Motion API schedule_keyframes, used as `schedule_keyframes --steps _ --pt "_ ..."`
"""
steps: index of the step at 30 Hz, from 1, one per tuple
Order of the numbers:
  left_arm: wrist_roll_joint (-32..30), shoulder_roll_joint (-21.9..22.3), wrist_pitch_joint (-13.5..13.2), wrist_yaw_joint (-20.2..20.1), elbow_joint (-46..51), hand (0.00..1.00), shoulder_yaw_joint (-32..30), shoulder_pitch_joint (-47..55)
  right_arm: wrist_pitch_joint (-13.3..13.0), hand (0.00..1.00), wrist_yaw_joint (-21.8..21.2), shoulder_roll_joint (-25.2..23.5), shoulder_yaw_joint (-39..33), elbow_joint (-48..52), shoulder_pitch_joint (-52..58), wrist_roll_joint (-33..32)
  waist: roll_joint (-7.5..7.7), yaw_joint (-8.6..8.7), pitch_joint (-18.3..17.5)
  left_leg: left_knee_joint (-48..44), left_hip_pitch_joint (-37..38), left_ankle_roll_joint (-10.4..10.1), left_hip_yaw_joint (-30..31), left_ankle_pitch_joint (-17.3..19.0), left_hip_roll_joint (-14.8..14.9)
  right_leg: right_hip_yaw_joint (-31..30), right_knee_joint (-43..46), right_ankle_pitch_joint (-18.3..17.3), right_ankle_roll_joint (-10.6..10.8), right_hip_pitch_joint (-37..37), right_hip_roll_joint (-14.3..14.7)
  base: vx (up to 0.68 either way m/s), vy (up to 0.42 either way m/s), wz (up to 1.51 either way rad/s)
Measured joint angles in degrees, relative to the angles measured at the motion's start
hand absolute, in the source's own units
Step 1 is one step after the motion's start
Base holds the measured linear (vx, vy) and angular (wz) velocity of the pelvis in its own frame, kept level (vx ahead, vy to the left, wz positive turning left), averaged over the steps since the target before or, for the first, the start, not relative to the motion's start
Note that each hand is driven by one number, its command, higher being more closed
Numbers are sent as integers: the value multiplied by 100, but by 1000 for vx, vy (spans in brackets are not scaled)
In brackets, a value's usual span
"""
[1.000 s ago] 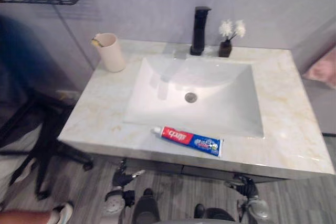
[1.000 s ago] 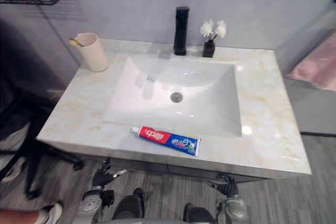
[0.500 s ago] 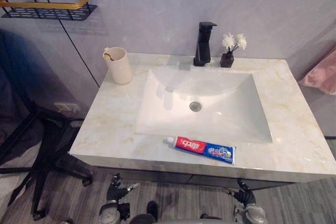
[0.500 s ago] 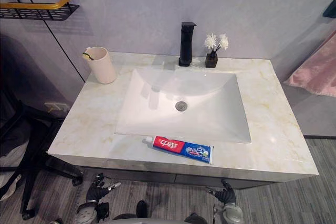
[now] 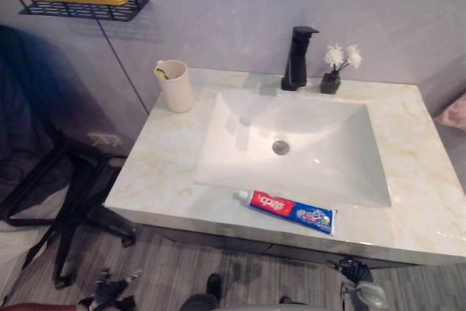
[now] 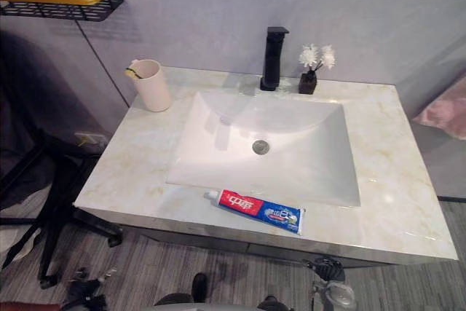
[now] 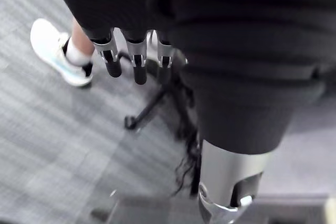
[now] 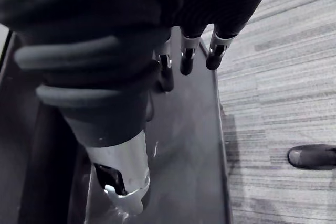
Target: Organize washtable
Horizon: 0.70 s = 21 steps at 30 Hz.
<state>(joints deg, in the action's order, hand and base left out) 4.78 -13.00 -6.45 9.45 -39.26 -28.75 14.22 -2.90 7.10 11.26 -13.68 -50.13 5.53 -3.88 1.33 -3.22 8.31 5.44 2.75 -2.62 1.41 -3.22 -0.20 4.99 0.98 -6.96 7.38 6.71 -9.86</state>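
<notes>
Toothpaste tube (image 5: 287, 210): flat on the front strip of the table (image 5: 167, 158), just in front of the sink basin (image 5: 320, 151); white cap to the left, body slightly aslant to the edge
Handling: looks light and soft-walled to me; glossy skin, so likely to slip or squash under a hard pinch; not fragile
Where to grip: across the middle of the body, fingers on one long side, thumb on the other; the stiffer cap end is the firmer alternative
Cup (image 5: 175, 86): upright at the back left of the table, something yellow-green poking out; probably the tube's home
Left robot hand (image 7: 137, 61): low over the floor, fingers straight, nothing in it
Right robot hand (image 8: 186, 59): low below the front edge, fingers straight and loose, empty too
</notes>
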Motion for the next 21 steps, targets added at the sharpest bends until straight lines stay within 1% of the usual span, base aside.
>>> schedule_keyframes --steps 1,2,3,4,5,6,7,9,10,11,12,13,14,15,16,17,18,19,20,21 --pt "-52 -45 2 85 488 0 -229 53 0 0 -3 50 -3 107 95 0 -36 -86 19 0 1 -33 14 26 -18 -1 -1 -11 -17 -2 -18 -55 16 5" --pt "-101 -66 2 155 1240 0 -467 148 -1 0 -22 65 -11 258 205 0 -73 -114 42 0 -14 -49 109 39 -49 29 3 -30 -48 -2 -34 -51 13 7" --pt "-116 -73 0 202 1549 0 -547 206 -1 0 -42 65 -17 307 231 0 -85 -113 48 0 -19 -45 190 41 -68 44 3 -31 -48 -2 -41 -42 -1 12" --pt "-210 -91 -4 294 2269 0 -707 279 -1 0 -103 52 -87 442 324 1 -121 -121 56 0 -30 -57 324 62 -93 61 21 -34 -45 -8 -46 -36 -11 8" --pt "-337 -97 -4 355 2783 0 -821 313 -2 0 -125 43 -129 489 355 1 -140 -130 64 0 -32 -58 347 62 -93 72 65 -55 -54 -25 -45 -42 -18 8" --pt "-440 -149 -8 425 3611 0 -888 324 -2 0 -129 36 -133 551 423 1 -154 -175 58 -65 -70 -84 384 84 -95 74 138 -100 -14 -59 -46 -35 -18 6" --pt "-503 -159 -12 452 3906 0 -908 315 -2 0 -129 32 -133 567 447 1 -158 -195 55 -122 -105 -92 398 110 -95 84 159 -110 -19 -73 -44 -28 -23 9" --pt "-849 -195 -61 559 5437 0 -889 283 -3 0 -183 22 -134 672 548 1 -175 -216 48 -447 -272 -42 476 202 -95 122 196 -124 -37 -92 -20 -15 -28 8" --pt "-973 -195 -79 578 5716 0 -866 259 -3 0 -201 22 -138 681 558 0 -179 -216 45 -492 -291 -42 489 219 -94 123 197 -124 -37 -91 -16 0 0 0" --pt "-1143 -232 -135 605 6387 0 -664 259 -3 0 -218 22 -153 699 579 1 -196 -218 39 -612 -335 -47 545 276 -95 126 202 -105 -7 -82 -5 0 0 0" --pt "-1388 -355 -231 594 6962 0 -281 244 -3 0 -221 22 -170 734 609 0 -227 -209 19 -711 -396 -42 640 317 -102 141 205 -100 -8 -81 6 8 -24 4" --pt "-1496 -429 -284 578 7147 0 -77 203 -3 0 -222 22 -175 759 624 -1 -238 -205 15 -758 -419 -47 660 336 -104 145 207 -98 -8 -81 9 0 0 0" --pt "-1706 -586 -367 550 7485 0 416 141 -3 0 -228 22 -174 769 628 -2 -263 -194 0 -798 -429 -47 694 350 -103 138 225 -90 -6 -77 16 0 0 0" --pt "-1925 -720 -479 440 7688 0 939 -1 -10 0 -247 23 -167 773 621 -3 -283 -149 -12 -811 -429 -48 782 350 -104 141 231 -87 -11 -68 25 0 0 0" --pt "-1973 -782 -528 408 7729 0 1168 -77 -17 0 -258 23 -159 773 610 -2 -288 -114 -15 -813 -429 -48 809 350 -104 149 232 -84 -15 -61 30 -25 -12 5" --pt "-2155 -951 -575 281 7736 0 1754 -277 -41 0 -344 24 -114 772 595 -3 -308 -57 -28 -817 -429 -48 828 349 -94 155 237 -80 -18 -55 44 -44 -7 2" --pt "-2228 -1112 -598 166 7641 0 2315 -484 -57 0 -375 23 -63 771 593 -4 -318 -53 -35 -818 -427 -48 828 349 -80 137 236 -77 -16 -58 58 -46 -2 0" --pt "-2270 -1191 -615 107 7567 0 2614 -598 -59 0 -380 24 -32 771 587 -4 -319 -50 -35 -816 -427 -49 831 349 -75 133 236 -76 -15 -62 64 -57 -1 -4" --pt "-2363 -1321 -675 -95 7336 0 3179 -833 -58 0 -388 37 61 764 560 -6 -320 -34 -36 -813 -427 -54 834 344 -61 120 247 -76 -15 -86 78 -49 -1 -3" --pt "-2365 -1344 -687 -153 7214 0 3369 -920 -59 0 -398 38 84 762 549 -6 -320 -15 -36 -812 -427 -59 833 340 -55 114 257 -76 -15 -94 83 -60 -2 -2"
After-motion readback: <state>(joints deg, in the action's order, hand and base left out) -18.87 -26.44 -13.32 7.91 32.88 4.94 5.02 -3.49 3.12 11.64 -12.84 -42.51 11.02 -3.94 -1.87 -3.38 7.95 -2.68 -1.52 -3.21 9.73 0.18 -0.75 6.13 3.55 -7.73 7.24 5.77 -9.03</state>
